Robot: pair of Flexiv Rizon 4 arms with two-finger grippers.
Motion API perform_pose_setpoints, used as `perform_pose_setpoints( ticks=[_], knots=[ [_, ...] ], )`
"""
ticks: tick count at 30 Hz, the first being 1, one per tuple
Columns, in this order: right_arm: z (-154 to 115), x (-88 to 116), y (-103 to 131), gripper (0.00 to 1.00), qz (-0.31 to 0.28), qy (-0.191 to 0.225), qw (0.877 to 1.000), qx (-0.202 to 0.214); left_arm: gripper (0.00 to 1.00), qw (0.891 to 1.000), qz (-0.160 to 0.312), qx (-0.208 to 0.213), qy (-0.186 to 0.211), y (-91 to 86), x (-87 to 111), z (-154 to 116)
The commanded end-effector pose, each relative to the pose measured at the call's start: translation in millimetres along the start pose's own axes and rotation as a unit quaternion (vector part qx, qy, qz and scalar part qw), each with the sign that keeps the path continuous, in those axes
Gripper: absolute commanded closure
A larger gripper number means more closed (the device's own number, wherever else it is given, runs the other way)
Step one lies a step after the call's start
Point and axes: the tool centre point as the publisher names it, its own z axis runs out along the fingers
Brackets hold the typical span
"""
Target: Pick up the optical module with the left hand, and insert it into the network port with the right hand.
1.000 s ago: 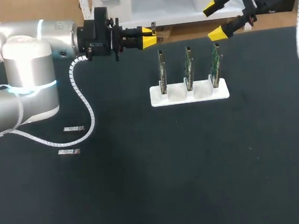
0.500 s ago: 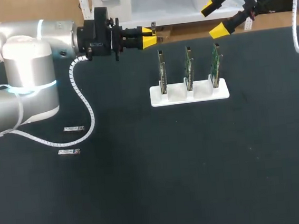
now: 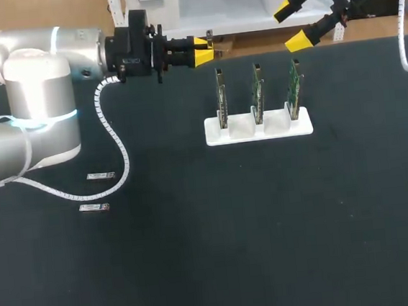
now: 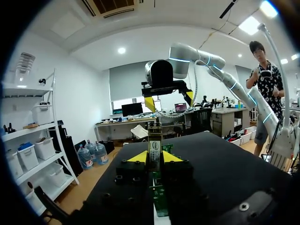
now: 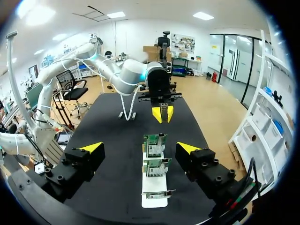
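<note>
Head view: left claw (image 3: 204, 52) pinches a slim metallic optical module (image 3: 210, 39); right claw (image 3: 291, 25) gapes wide, empty.

I see bright, even overhead light; ceiling lights (image 5: 204, 15) flare in wrist views; black surface (image 3: 271, 248) matte, shadows faint; lines bow near edges.

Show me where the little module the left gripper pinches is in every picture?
Head view: optical module, upper middle, between the left gripper's yellow tips.
Left wrist view: module upright between that gripper's own tips.
Right wrist view: module in the left gripper, beyond the green network cards.
Shared landmark: those cards, in all three.
</note>
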Motion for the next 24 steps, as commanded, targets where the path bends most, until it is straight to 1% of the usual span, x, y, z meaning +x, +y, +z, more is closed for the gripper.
perform_pose_setpoints(
  ticks=[1,5,6,8,9,17,24],
  knots=[
    [0,0,0,0.00,0.000,-0.001,1.000,-0.001,1.00,1.000,0.000,0.002,0.001,1.6,0.3,0],
    [0,0,0,0.00,0.000,-0.001,1.000,-0.001,1.00,1.000,0.000,0.002,0.001,1.6,0.3,0],
    [4,6,2,0.00,-0.013,0.013,1.000,0.008,1.00,1.000,0.000,0.002,0.001,1.6,0.3,0],
    [11,9,3,0.00,-0.009,0.013,1.000,-0.004,1.00,1.000,0.000,0.002,0.001,1.6,0.3,0],
    [14,7,2,0.00,-0.010,0.012,1.000,0.001,1.00,1.000,0.000,0.002,0.001,1.6,0.3,0],
    [43,-19,0,0.00,-0.046,-0.007,0.999,-0.002,1.00,1.000,0.000,0.002,0.001,1.6,0.3,0],
    [67,-38,-5,0.00,-0.072,-0.009,0.997,0.004,1.00,1.000,0.000,0.002,0.001,1.6,0.3,0]
  ],
)
